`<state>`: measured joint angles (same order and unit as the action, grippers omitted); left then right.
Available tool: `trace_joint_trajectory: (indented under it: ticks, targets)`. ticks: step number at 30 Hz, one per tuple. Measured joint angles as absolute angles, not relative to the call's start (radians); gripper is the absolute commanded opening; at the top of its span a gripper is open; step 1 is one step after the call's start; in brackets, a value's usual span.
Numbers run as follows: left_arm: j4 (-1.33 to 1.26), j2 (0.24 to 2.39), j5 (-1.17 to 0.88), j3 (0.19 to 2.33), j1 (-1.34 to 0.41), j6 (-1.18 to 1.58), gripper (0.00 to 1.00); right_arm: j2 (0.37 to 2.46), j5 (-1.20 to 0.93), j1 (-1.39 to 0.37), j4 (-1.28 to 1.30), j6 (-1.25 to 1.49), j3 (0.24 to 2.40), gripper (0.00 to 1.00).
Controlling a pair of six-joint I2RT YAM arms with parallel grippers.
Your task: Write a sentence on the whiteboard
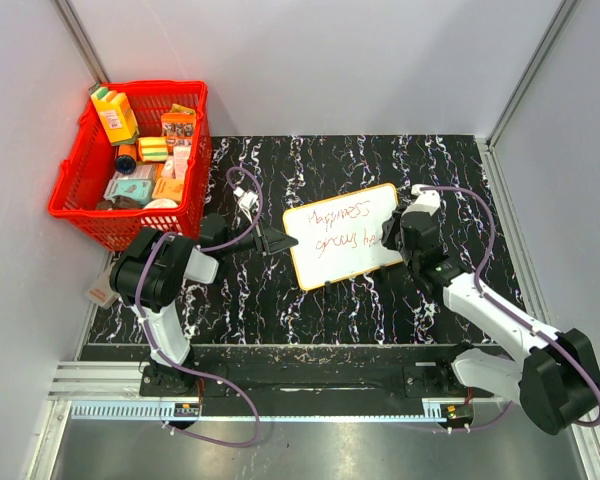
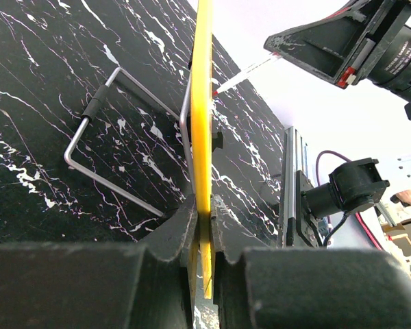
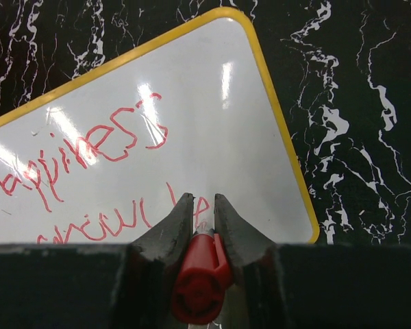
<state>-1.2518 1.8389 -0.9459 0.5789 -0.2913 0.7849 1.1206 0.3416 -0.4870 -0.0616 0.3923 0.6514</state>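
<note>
Top external view: a red basket (image 1: 130, 165) sits far left, then the left gripper (image 1: 279, 240) pinches the left edge of the whiteboard (image 1: 342, 238), propped mid-way across the black marble table (image 1: 240, 300). The sentence (image 1: 345, 226), red script beginning "Happiness", runs in two lines. At the right, the right gripper (image 1: 397, 238) clamps a red marker (image 3: 200, 277), tip at the second line.

Red script on white, over black marble.
Mid-frame, the small flat white whiteboard (image 1: 332, 262) has a thin orange-yellow rim and a red handwritten sentence (image 1: 346, 228); the marble-look table (image 1: 440, 170) is black with white veining; upper left, the red plastic basket (image 1: 120, 228) holds orange, yellow and green packets (image 1: 115, 115); the plastic marker (image 3: 200, 277) is red.
</note>
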Motion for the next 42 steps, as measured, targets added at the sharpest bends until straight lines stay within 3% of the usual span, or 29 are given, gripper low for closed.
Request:
trace_joint_trajectory:
  ticks: [20, 42]
  targets:
    - [-1.252, 1.839, -0.946, 0.579, -0.292, 0.785, 0.00, 1.066, 0.381, -0.481, -0.072, 0.382, 0.650, 0.00]
    - [-1.252, 1.839, -0.946, 0.579, -0.292, 0.785, 0.00, 1.138, 0.408, -0.480, -0.146, 0.365, 0.670, 0.00]
